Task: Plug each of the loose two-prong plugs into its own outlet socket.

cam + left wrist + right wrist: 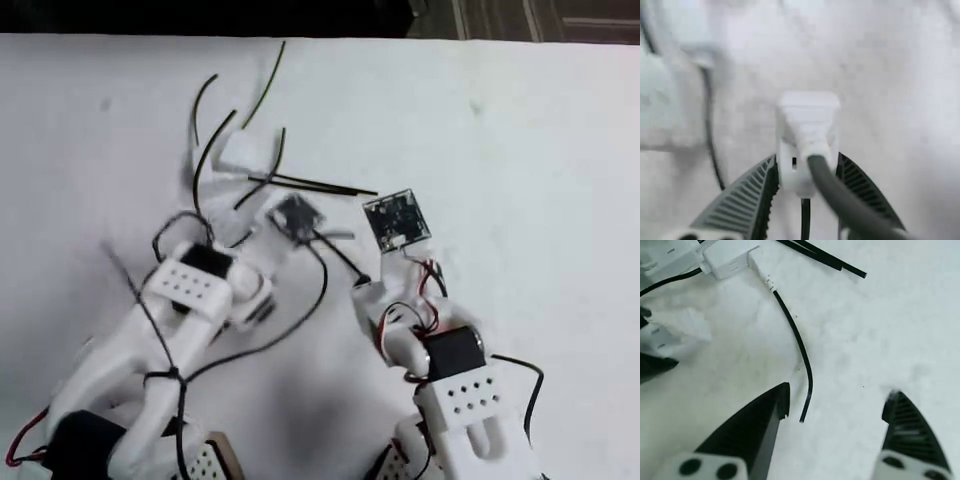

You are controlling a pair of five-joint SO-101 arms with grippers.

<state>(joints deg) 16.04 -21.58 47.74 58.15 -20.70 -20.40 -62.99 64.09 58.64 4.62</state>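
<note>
Left wrist view has the left gripper (pixel 806 162) closed on a plug (pixel 807 120) near the table's (pixel 540 130) middle; light and rigid, it seems best pinched across its flat sides. The right gripper (pixel 837 395) gapes empty above a limp cord (pixel 800 355).

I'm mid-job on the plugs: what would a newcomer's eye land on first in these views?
First, the left end effector shut on a white plug with a thick black cable, over the white table. Next, the right end effector hangs open, a loose black wire ending close by it. From above, thin black wires fan around a white block.
</note>
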